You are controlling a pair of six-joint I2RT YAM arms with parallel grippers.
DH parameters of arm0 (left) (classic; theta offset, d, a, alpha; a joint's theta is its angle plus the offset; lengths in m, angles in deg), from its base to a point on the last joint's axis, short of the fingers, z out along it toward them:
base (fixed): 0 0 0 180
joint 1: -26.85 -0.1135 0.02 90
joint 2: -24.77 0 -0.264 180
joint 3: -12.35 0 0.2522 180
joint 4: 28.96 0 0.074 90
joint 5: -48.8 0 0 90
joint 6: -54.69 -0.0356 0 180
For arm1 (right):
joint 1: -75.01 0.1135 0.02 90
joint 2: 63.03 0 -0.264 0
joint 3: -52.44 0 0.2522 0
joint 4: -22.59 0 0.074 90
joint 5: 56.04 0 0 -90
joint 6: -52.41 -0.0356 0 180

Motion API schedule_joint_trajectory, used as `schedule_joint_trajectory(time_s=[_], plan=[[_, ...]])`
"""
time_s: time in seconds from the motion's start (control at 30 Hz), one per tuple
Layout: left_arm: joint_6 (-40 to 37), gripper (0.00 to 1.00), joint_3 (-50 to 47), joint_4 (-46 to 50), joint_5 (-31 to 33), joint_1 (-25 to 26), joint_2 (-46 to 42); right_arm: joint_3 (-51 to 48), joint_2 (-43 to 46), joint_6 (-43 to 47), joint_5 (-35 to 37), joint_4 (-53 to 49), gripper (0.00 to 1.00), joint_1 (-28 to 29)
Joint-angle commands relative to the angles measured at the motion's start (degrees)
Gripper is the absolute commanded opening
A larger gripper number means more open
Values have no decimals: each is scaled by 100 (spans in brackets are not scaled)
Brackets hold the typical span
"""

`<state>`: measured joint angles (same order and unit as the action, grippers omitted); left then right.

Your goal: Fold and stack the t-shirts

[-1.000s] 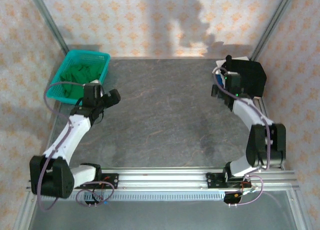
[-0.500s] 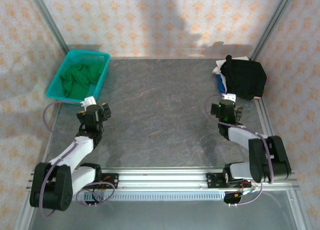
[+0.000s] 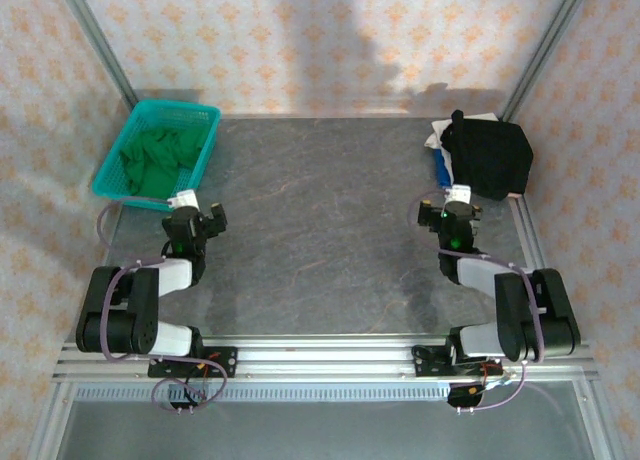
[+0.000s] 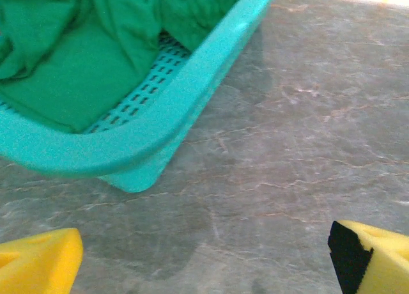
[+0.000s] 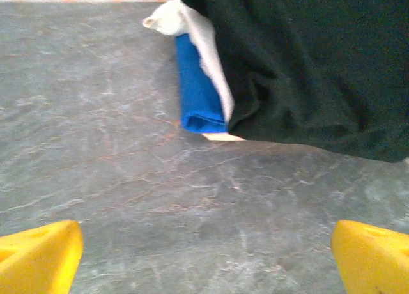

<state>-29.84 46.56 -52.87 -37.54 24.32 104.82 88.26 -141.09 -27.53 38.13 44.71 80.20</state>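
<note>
Status: left jaws and right jaws both stand fully apart and hold nothing. Ahead and to the left of the left jaws, near them, sits the basket (image 4: pixel 192 96) with a crumpled green shirt (image 4: pixel 70 70) inside. Ahead and to the right of the right jaws lies the stack: black shirt (image 5: pixel 307 64) on top, with the edges of a white shirt (image 5: pixel 204 45) and a blue shirt (image 5: pixel 198 96) showing beneath.

I judge the green shirt to be the one left to fold. Procedure:

1. I carry the left jaws over the basket rim, not against it.
2. I lower them onto a raised fold and pinch one layer only.
3. I lift until the cloth clears the rim.
4. I spread it on the bare bench (image 4: pixel 307 147) between the two sets of jaws.
5. I keep the right jaws off the stack.
</note>
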Motion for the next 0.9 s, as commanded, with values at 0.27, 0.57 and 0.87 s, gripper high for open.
schedule_joint_trajectory(time_s=[0.27, 0.57, 0.87], plan=[[-543, 100, 395, -441, -91, 369, 542, 168, -993, -758, 72, 1029, 99, -298], [-574, 100, 392, -494, -15, 415, 564, 152, -939, -756, 77, 1001, 99, -295], [-589, 100, 390, -480, -16, 422, 560, 149, -938, -755, 76, 1000, 99, -299]])
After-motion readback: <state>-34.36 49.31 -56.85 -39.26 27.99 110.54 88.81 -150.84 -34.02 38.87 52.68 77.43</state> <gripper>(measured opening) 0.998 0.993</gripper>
